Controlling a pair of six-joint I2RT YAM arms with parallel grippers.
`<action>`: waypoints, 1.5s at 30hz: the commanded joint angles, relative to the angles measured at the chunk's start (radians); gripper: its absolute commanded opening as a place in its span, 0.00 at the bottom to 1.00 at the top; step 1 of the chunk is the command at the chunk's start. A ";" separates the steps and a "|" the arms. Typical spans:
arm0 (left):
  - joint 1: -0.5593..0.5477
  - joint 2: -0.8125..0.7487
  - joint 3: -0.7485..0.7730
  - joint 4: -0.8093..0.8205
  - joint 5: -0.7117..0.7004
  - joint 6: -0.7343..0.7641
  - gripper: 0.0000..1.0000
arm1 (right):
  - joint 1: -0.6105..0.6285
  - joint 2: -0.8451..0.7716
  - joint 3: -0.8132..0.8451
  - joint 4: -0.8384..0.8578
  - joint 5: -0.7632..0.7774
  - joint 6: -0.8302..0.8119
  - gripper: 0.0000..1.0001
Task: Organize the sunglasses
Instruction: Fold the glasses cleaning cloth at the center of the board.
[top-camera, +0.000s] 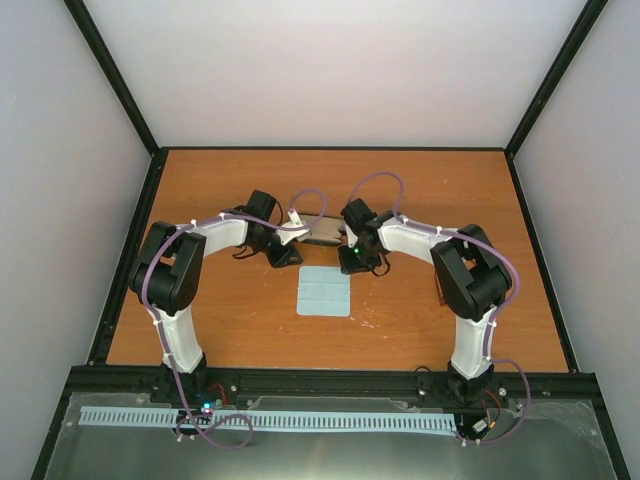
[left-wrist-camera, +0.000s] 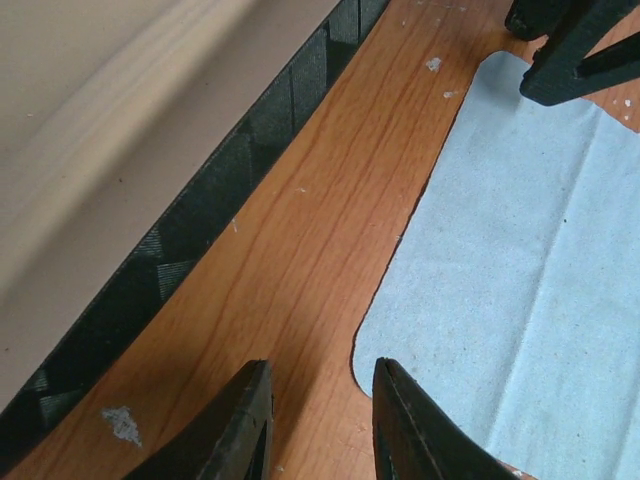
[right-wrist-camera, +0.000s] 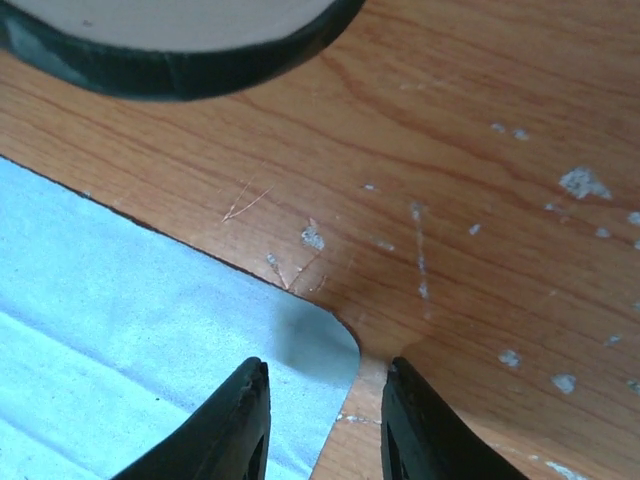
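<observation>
The sunglasses cannot be made out in any view. A pale blue cloth (top-camera: 324, 292) lies flat on the wooden table (top-camera: 420, 200). Just beyond it, between the two arms, sits the dark case (top-camera: 322, 232), showing a pale inside. My left gripper (top-camera: 283, 256) hangs low over the cloth's far left corner (left-wrist-camera: 375, 345). It is open (left-wrist-camera: 320, 375), with one finger above wood and the other above cloth. My right gripper (top-camera: 355, 262) stands open (right-wrist-camera: 325, 372) over the far right corner (right-wrist-camera: 335, 335), nothing pinched. The case's black rim (right-wrist-camera: 150, 75) is close ahead.
The case's woven black side (left-wrist-camera: 200, 230) runs along the left of the left wrist view. The right gripper's black fingers (left-wrist-camera: 565, 50) show at the cloth's other corner. Black frame rails (top-camera: 135, 240) border the table. White scuffs (right-wrist-camera: 580, 182) mark the wood.
</observation>
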 joint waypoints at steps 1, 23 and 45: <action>-0.011 0.004 0.029 0.005 -0.006 0.015 0.29 | 0.019 0.027 0.023 -0.014 0.002 -0.011 0.31; -0.029 0.007 0.029 -0.012 0.031 0.006 0.35 | 0.043 0.034 0.008 -0.023 0.080 0.014 0.03; -0.081 0.056 0.020 -0.010 -0.065 0.026 0.32 | 0.043 0.022 0.026 -0.003 0.094 0.033 0.03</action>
